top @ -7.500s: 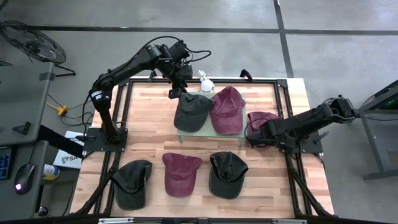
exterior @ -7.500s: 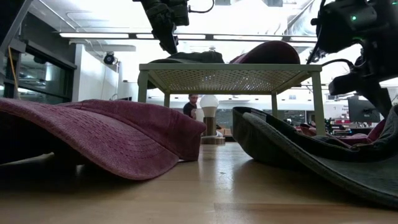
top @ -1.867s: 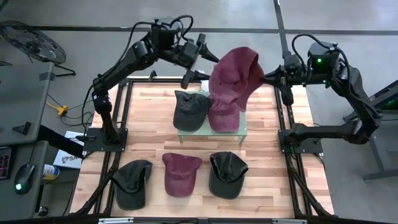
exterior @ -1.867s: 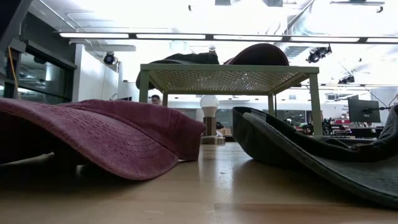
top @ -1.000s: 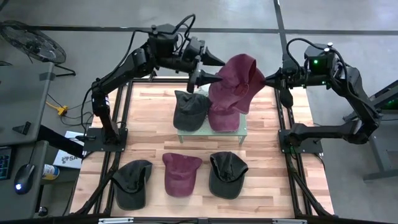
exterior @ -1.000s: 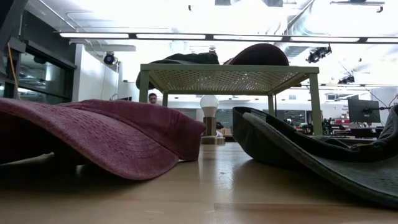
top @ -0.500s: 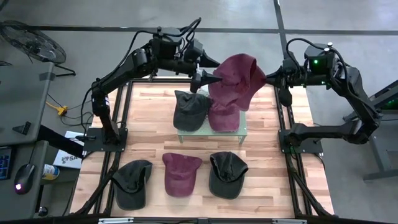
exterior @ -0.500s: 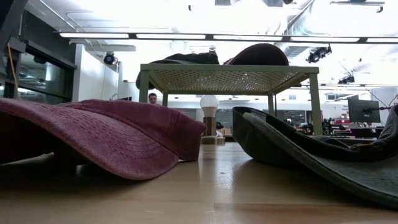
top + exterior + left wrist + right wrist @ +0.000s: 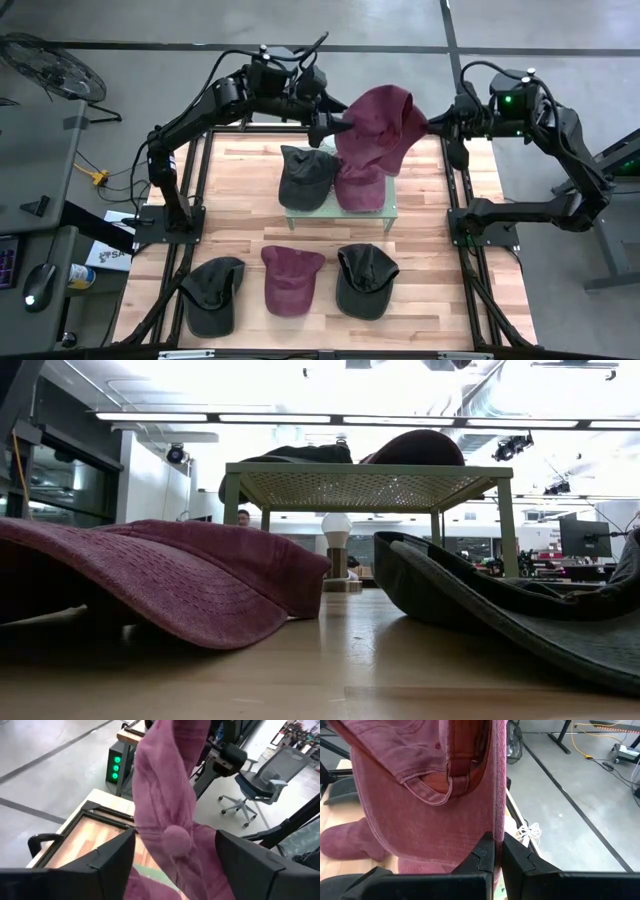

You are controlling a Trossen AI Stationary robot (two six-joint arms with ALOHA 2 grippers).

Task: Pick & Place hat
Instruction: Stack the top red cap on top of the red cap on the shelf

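hat: maroon hat (image 9: pixel 380 125) hangs in the air above the small green stand (image 9: pixel 338 210) | right hand (image 9: pixel 432 124): clamped tight on the hat's edge, arm reaching in level from the stand's right | left hand (image 9: pixel 335 122): fingers spread wide either side of the hat's crown, arm stretched across from the left

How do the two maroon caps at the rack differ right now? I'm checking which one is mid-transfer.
The raised maroon cap hangs in the air, pinched by the shut right gripper; the maroon cap on the rack lies flat beside a dark cap. The raised cap droops sideways, showing its inside in the right wrist view; the racked one sits crown up. The left gripper straddles only the raised cap, fingers open. Both share the same faded maroon fabric.
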